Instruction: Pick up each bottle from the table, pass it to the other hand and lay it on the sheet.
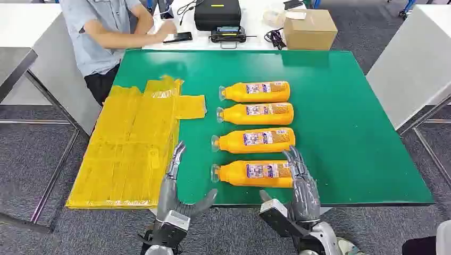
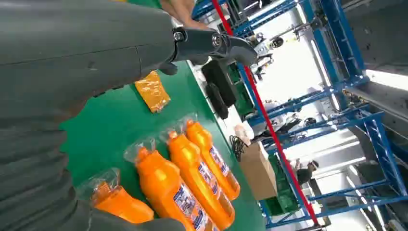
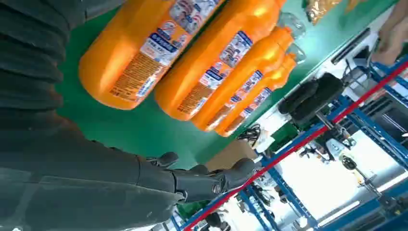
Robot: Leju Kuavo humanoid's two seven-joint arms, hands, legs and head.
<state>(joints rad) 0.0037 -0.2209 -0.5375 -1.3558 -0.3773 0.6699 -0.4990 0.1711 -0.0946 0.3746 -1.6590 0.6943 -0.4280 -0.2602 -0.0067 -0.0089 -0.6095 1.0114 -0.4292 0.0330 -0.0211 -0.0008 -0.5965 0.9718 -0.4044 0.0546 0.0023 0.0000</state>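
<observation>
Several orange bottles lie side by side in a column on the green table [image 1: 345, 117], caps pointing left. The nearest bottle [image 1: 250, 173] [image 3: 139, 48] is close to the front edge. My right hand [image 1: 300, 188] [image 3: 96, 168] is open, its fingers [image 1: 293, 162] spread over this bottle's base end; I cannot tell whether they touch it. My left hand [image 1: 178, 186] [image 2: 72, 72] is open and empty, between the yellow sheet [image 1: 127, 149] and the bottle's cap, thumb stretched toward the cap. In the left wrist view the bottles [image 2: 166, 190] lie beyond the thumb.
The yellow sheet covers the table's left part and hangs over its left edge. A person [image 1: 101, 32] sits at the far left corner. A black case [image 1: 217, 13] and a cardboard box [image 1: 309, 29] stand behind the table. A white table [image 1: 415, 58] is on the right.
</observation>
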